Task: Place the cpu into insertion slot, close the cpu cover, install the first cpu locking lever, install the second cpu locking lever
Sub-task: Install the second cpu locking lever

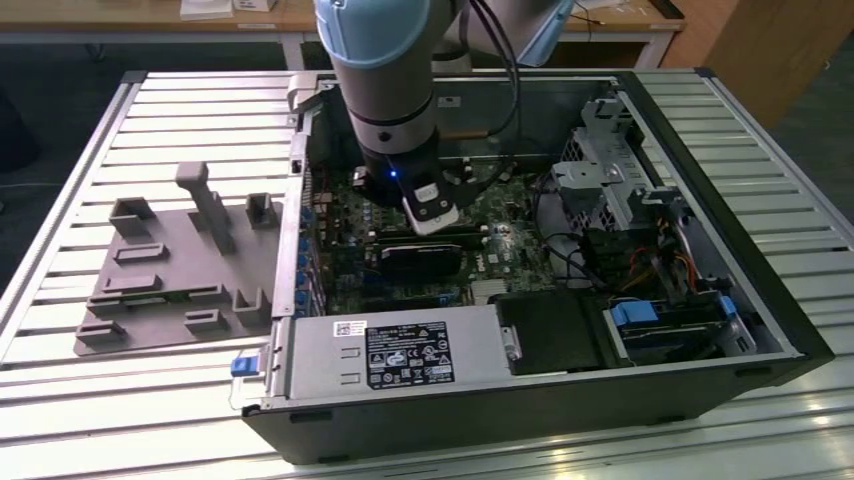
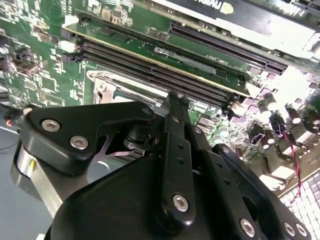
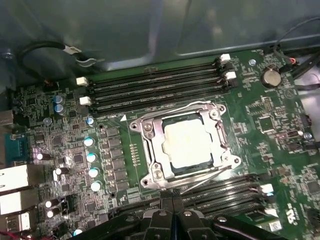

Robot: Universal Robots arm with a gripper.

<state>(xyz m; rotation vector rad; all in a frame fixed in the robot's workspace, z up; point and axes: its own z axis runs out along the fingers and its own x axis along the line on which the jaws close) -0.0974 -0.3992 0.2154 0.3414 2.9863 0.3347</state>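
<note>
Already the pale silver square cpu (image 3: pixel 189 145) sits in its silvery-rimmed insertion slot (image 3: pixel 150 131), cover down; my black fingers (image 3: pixel 172 216), pressed together, hover just beside the socket's edge.

We see a black-and-white label (image 1: pixel 407 358) on the grey power supply box (image 1: pixel 314 370), but its print is too small for us to read. In the second wrist view, pale lettering on a dark card (image 2: pixel 260 20) is cut off.

Memory slots (image 3: pixel 155 82) flank the insertion slot (image 3: pixel 186 145); above it seems open.
</note>
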